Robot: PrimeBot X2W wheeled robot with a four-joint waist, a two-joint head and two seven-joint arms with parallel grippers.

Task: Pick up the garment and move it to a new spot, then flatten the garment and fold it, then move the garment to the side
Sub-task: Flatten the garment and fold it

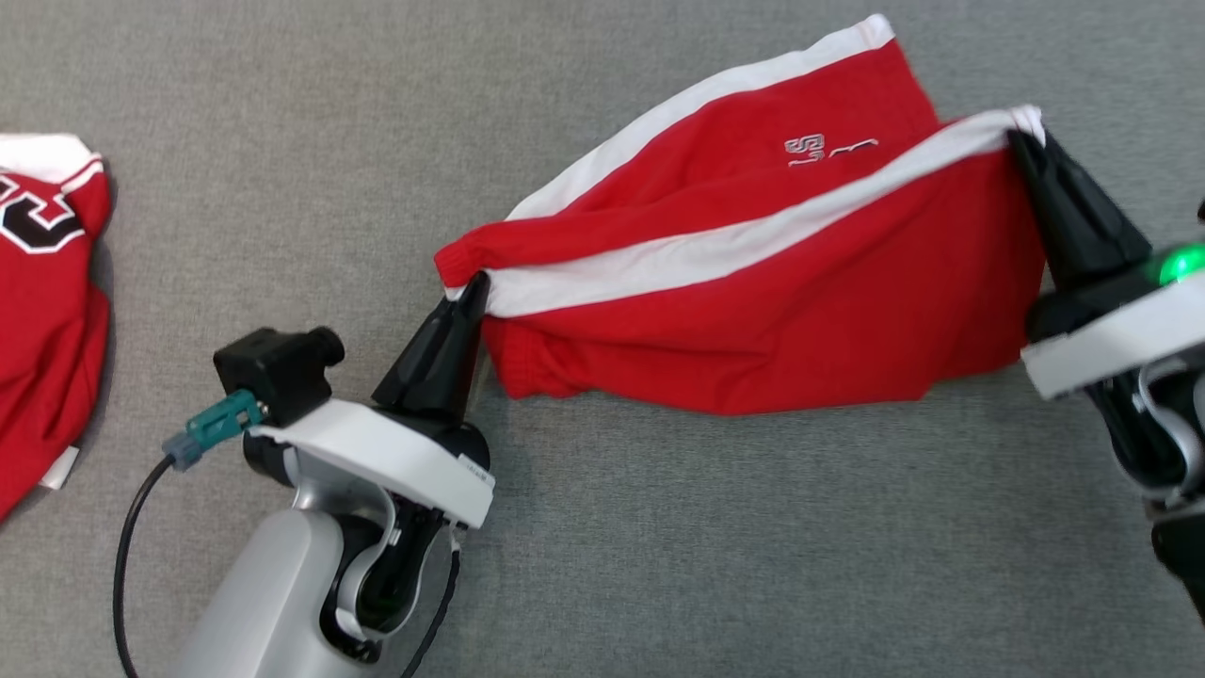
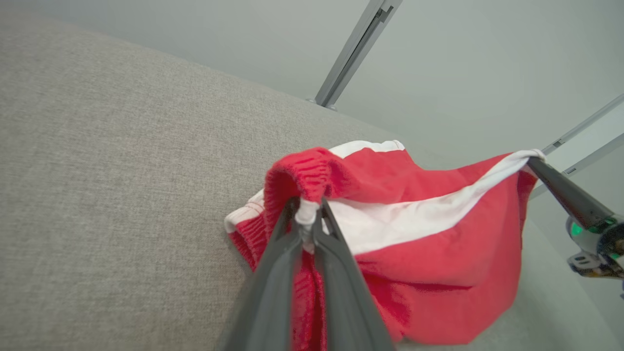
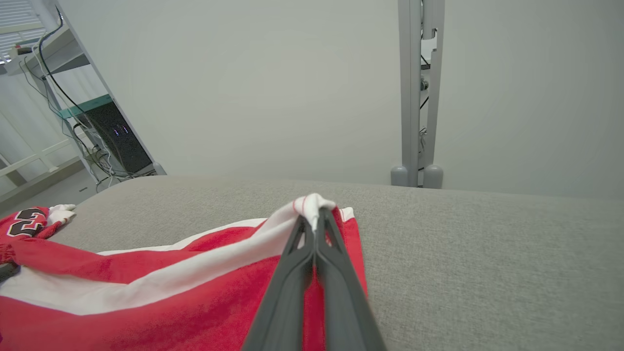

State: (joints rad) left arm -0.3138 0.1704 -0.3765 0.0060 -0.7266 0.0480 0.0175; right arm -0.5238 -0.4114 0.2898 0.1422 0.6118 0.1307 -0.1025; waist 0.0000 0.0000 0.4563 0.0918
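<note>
Left gripper (image 1: 473,285): clenched on the garment (image 1: 753,311), fingers pinching the white stripe (image 1: 715,247) where it meets the gathered waistband (image 2: 312,170). Left wrist view shows a small wad of white cloth squeezed between the two fingertips.

Right gripper (image 1: 1024,135): clenched on the same garment, nipping the far end of the same stripe at the hem corner. Right wrist view shows white fabric bunched over its tips.

Garment: red shorts with white side stripes and a small printed mark near 12 o'clock. Stretched between the two grippers, left grip at its 8 o'clock, right grip at its 2 o'clock. Lower body sags below the taut stripe. Upper leg lies flat on the grey padded surface (image 1: 659,565).

Outward: second red garment (image 1: 47,311), with black-and-white lettering, at 9 o'clock of the head view, well apart. Black cable (image 1: 132,527) loops at 7 o'clock beside the left wrist. Green light (image 1: 1181,266) glows on the right wrist, 3 o'clock.
</note>
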